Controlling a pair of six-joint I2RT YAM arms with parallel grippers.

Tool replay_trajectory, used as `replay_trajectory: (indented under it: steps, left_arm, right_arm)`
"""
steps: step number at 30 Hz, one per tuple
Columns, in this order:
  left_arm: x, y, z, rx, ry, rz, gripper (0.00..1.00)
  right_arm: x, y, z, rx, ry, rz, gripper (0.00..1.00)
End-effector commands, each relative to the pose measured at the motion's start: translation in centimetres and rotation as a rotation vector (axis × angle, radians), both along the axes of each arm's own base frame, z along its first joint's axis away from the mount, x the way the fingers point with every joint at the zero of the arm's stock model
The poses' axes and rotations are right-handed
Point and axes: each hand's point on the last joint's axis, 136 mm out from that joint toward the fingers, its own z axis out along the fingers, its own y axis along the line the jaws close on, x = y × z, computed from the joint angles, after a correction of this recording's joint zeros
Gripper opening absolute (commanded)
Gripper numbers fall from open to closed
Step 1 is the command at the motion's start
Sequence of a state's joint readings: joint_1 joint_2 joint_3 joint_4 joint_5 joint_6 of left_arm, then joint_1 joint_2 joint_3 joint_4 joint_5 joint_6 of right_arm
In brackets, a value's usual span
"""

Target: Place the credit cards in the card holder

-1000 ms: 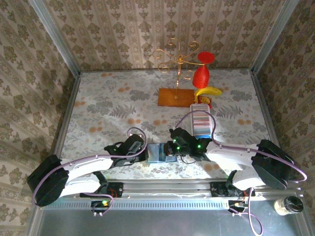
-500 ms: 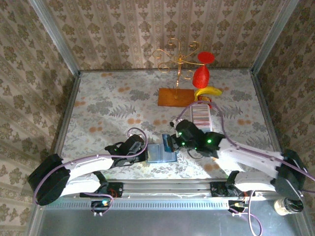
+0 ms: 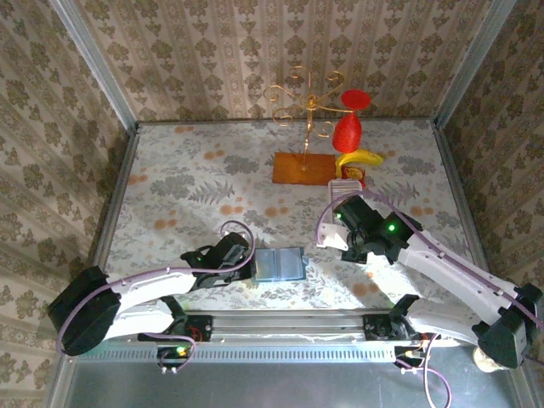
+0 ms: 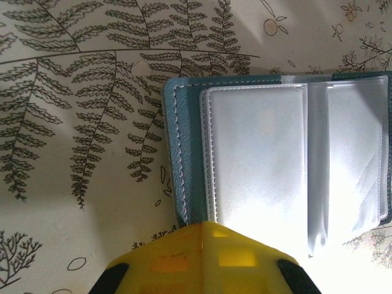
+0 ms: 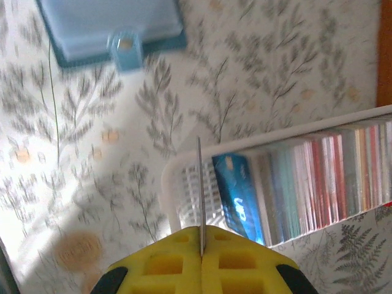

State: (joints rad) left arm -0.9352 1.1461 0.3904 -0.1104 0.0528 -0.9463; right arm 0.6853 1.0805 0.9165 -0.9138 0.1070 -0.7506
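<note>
My right tool point(image 5: 201, 237) pinches one card point(image 5: 199, 184) edge-on over the tray point(image 5: 173, 184). My left tool point(image 4: 202, 231), closed, presses the holder point(image 4: 177, 184). Next, I think, the card must go left into a clear sleeve point(image 4: 254, 153).

Showing a teal, finely grained, leather-like cover with pale stitching on the card holder point(image 4: 179, 153). Gleaming glossy and smooth across its clear plastic sleeves point(image 4: 257, 165), catching white glare. Looking matt and flat on the printed fern-pattern covering of the bench point(image 4: 73, 122). Shining as thin, smooth plastic along the credit cards point(image 5: 318, 171), sitting in a white ribbed plastic tray point(image 5: 184, 190). Appearing as matt yellow moulded plastic on both jaws.
</note>
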Motion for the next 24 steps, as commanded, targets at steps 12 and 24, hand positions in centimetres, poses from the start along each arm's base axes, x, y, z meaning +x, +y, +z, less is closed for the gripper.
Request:
replay_trajectory:
  steps: [12, 24]
  left_arm:
    - [-0.1, -0.4, 1.3, -0.045, -0.042, -0.024, 0.05]
    - [-0.1, -0.2, 1.4, -0.061, -0.054, -0.018, 0.05]
  right_arm:
    - [3.3, -2.3, -5.2, -0.27, -0.05, 0.163, 0.0]
    - [6.1, -2.4, -5.7, -0.287, -0.225, 0.127, 0.51]
